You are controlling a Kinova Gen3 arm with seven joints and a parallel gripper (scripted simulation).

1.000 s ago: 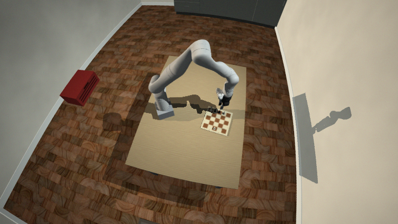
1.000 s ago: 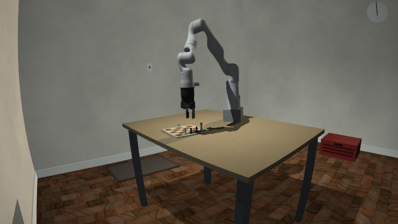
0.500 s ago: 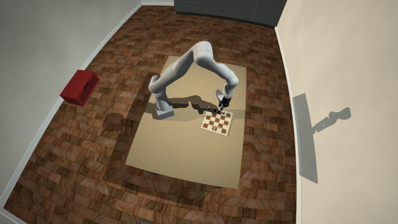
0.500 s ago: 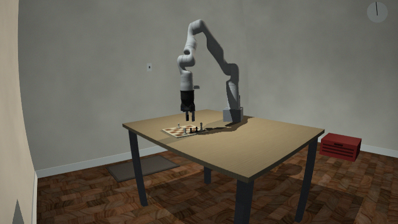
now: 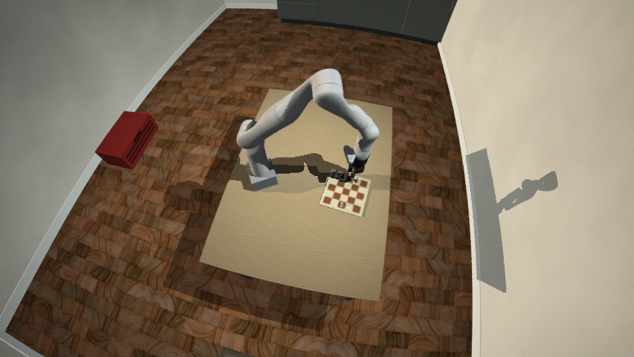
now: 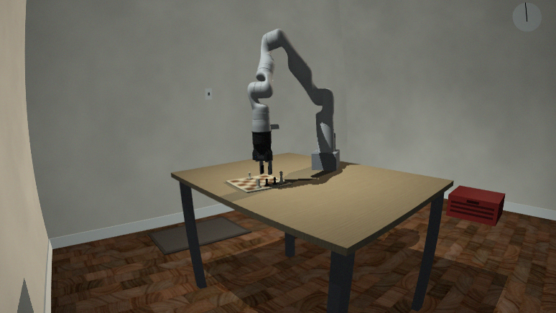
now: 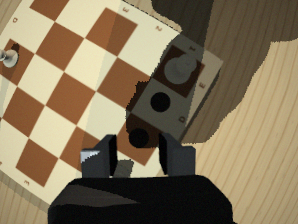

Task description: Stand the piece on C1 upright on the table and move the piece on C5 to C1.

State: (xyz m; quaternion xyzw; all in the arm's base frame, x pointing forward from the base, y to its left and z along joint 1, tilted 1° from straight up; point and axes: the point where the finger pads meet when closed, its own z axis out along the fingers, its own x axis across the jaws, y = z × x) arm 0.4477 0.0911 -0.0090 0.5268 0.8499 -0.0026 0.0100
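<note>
Gripper [image 7: 136, 156] hangs part-open over the board [image 7: 67, 83] corner, a black piece [image 7: 139, 137] between its fingers' line, a second black piece [image 7: 160, 102] and a grey piece [image 7: 181, 68] crowding just beyond; the far light piece [image 7: 8, 58] stands well apart.

A plain domestic-looking room: parquet floor [image 5: 133, 274], bare walls [image 6: 116, 97], wall clock [image 6: 526, 16], doormat [image 6: 198, 234].

Arm arched high, claw pointing straight down

The grey arm [image 6: 299, 69] rises from its base, bends at a tall elbow and drops to a vertical wrist [image 6: 260, 116]. The black claw [image 6: 266, 166] hangs low, its two fingers parted about halfway, with nothing gripped between them.
</note>
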